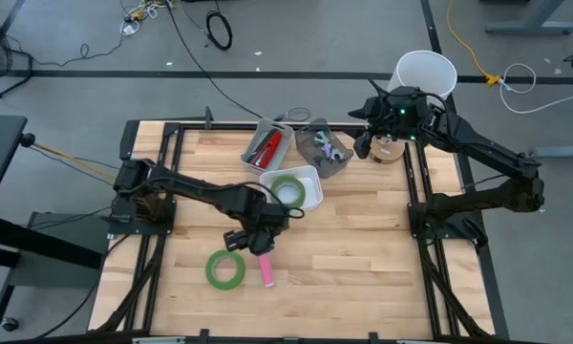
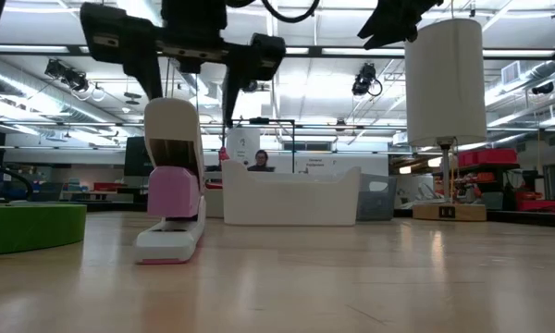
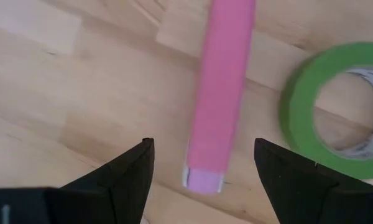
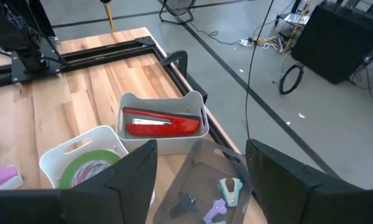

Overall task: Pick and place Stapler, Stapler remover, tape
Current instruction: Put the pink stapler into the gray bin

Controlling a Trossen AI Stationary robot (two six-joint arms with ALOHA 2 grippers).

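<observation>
A pink and white stapler (image 1: 265,270) lies on its base on the wooden table, also seen in the low view (image 2: 173,185). My left gripper (image 3: 205,168) hovers open just above the stapler's (image 3: 221,93) far end, one finger on each side, touching nothing. A green tape roll (image 1: 225,269) lies flat beside it. A second green tape roll (image 4: 87,165) sits in a white bin (image 1: 310,196). A red stapler (image 4: 161,123) lies in a grey bin. Staple removers (image 4: 221,199) lie in a dark bin. My right gripper (image 4: 202,168) waits open, high over the far right.
The three bins (image 1: 291,162) stand in a cluster at the table's far middle. A tall white cylinder on a wooden base (image 2: 444,83) stands at the far right corner. Bare wood (image 1: 363,258) lies right of the pink stapler.
</observation>
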